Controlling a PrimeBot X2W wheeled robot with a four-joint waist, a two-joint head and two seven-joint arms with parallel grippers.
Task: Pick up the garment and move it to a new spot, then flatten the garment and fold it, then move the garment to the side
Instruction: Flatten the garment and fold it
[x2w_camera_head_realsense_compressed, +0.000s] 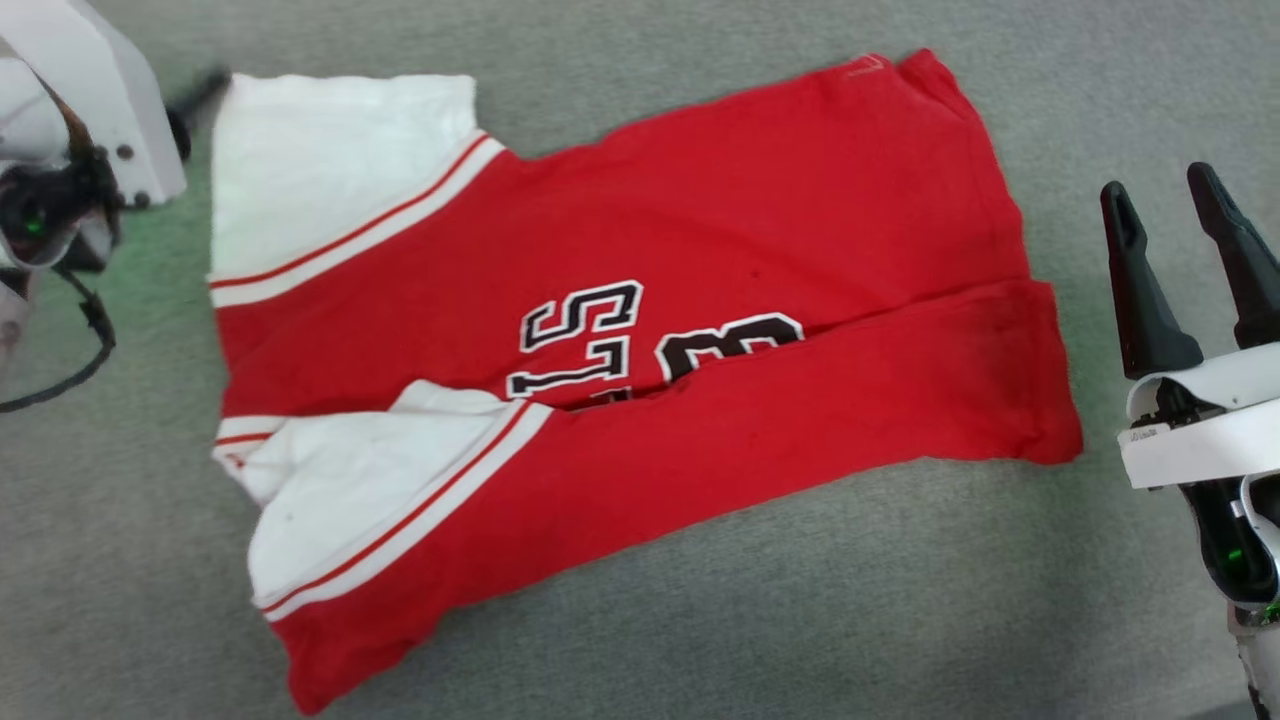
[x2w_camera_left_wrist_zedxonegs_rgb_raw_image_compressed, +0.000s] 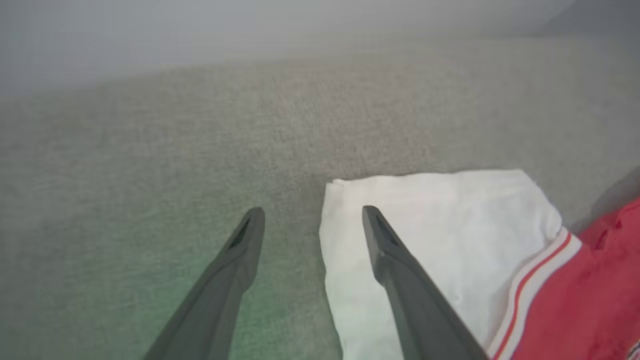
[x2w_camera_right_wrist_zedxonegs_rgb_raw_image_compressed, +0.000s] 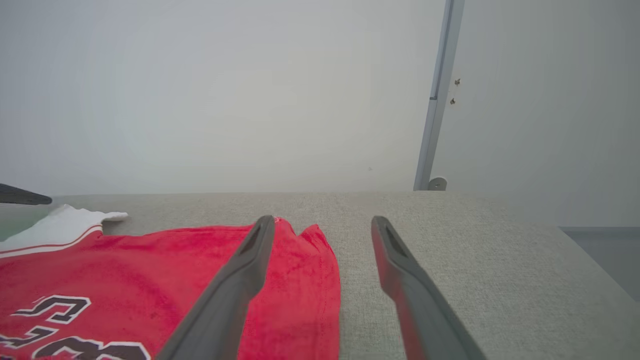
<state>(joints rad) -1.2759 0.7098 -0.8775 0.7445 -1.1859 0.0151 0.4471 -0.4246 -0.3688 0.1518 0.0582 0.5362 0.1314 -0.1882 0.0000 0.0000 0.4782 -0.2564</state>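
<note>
The garment (x2w_camera_head_realsense_compressed: 750, 230), red with white sleeves, lies spread on the grey fabric surface (x2w_camera_head_realsense_compressed: 900, 600). Its near long edge is folded up over the body and covers part of the black lettering (x2w_camera_head_realsense_compressed: 590, 330). My left gripper (x2w_camera_left_wrist_zedxonegs_rgb_raw_image_compressed: 310, 212) is open just above the surface at the far white sleeve (x2w_camera_left_wrist_zedxonegs_rgb_raw_image_compressed: 440, 225); one finger is over the sleeve's edge, the other over bare fabric. My right gripper (x2w_camera_head_realsense_compressed: 1158, 182) stands open beside the garment's hem and holds nothing. In the right wrist view the right gripper (x2w_camera_right_wrist_zedxonegs_rgb_raw_image_compressed: 322, 220) straddles the hem edge of the garment (x2w_camera_right_wrist_zedxonegs_rgb_raw_image_compressed: 150, 265).
A pale wall and a metal post (x2w_camera_right_wrist_zedxonegs_rgb_raw_image_compressed: 435, 100) stand behind the surface. The surface's edge (x2w_camera_right_wrist_zedxonegs_rgb_raw_image_compressed: 590, 250) drops off at the right of the right wrist view. A black cable (x2w_camera_head_realsense_compressed: 80, 350) loops below my left arm (x2w_camera_head_realsense_compressed: 90, 110).
</note>
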